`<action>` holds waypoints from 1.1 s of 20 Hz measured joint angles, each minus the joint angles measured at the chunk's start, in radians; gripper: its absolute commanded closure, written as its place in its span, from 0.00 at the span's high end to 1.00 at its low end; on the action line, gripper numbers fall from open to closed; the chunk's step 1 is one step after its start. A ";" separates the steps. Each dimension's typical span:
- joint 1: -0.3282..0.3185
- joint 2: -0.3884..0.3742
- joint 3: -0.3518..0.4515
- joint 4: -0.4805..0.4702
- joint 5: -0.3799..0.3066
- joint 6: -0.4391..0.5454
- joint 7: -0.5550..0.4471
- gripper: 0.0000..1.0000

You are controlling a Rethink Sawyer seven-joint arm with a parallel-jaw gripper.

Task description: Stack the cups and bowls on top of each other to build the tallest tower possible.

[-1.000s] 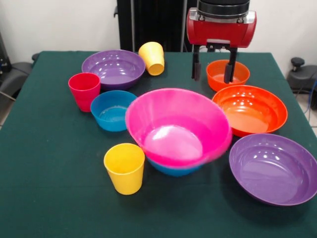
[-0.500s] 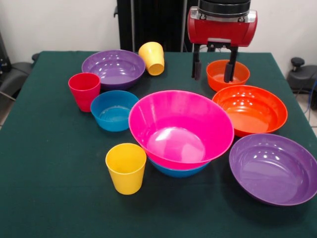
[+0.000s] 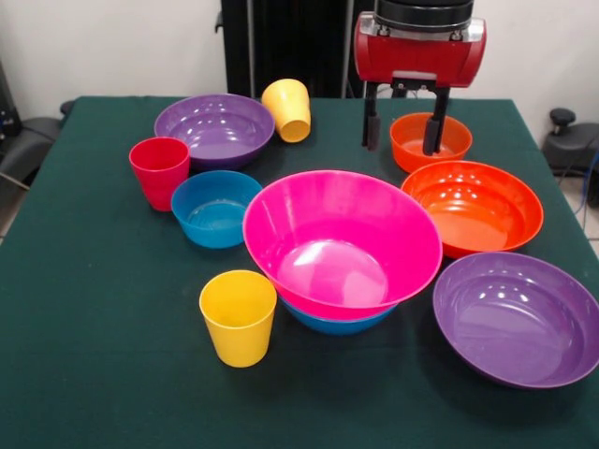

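A big pink bowl [image 3: 343, 241] rests level in a blue bowl [image 3: 339, 321] at the table's middle; only the blue rim shows beneath it. My gripper [image 3: 402, 136] hangs open and empty above the table's far side, one finger just off the small orange bowl [image 3: 430, 140] and the other in front of it. A large orange bowl [image 3: 473, 206] and a purple bowl [image 3: 518, 318] lie to the right. On the left are a second blue bowl [image 3: 215, 208], a purple bowl [image 3: 214, 129], a red-pink cup [image 3: 160, 171], an upright yellow cup [image 3: 238, 316] and a tipped yellow cup [image 3: 287, 109].
The dark green table [image 3: 94, 374] runs to its edges on all sides, with bare cloth along the near left. Black equipment stands behind the far edge, and a dark chair [image 3: 23, 140] stands beside the left edge.
The pink bowl was tilted and blurred a second ago; it has since settled level in the blue bowl. The front yellow cup shifted slightly right. The gripper barely moved.
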 measured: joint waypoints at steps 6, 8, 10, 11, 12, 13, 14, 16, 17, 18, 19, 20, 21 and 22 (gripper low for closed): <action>0.005 -0.001 0.000 0.000 -0.002 0.000 0.000 1.00; 0.007 -0.001 0.000 0.000 -0.002 0.000 0.000 1.00; 0.010 -0.001 0.000 0.000 -0.002 0.000 0.000 1.00; 0.012 -0.001 0.000 0.000 -0.002 0.000 0.000 1.00; 0.014 -0.002 0.000 0.000 -0.002 0.000 0.000 1.00; 0.018 -0.002 0.000 0.000 -0.002 0.000 0.000 1.00; 0.020 -0.002 0.000 0.000 -0.002 0.000 0.000 1.00; 0.024 -0.002 0.000 0.001 -0.002 0.000 0.000 1.00; 0.026 -0.003 0.000 0.002 -0.002 0.000 0.000 1.00; 0.028 -0.003 0.000 0.002 -0.002 0.000 0.000 1.00; 0.030 -0.003 0.000 0.003 -0.003 0.000 0.000 1.00; 0.033 -0.003 0.000 0.003 -0.004 0.000 0.000 1.00; 0.035 -0.002 0.000 0.004 -0.004 0.000 0.000 1.00; 0.038 -0.002 0.000 0.004 -0.004 0.000 0.000 1.00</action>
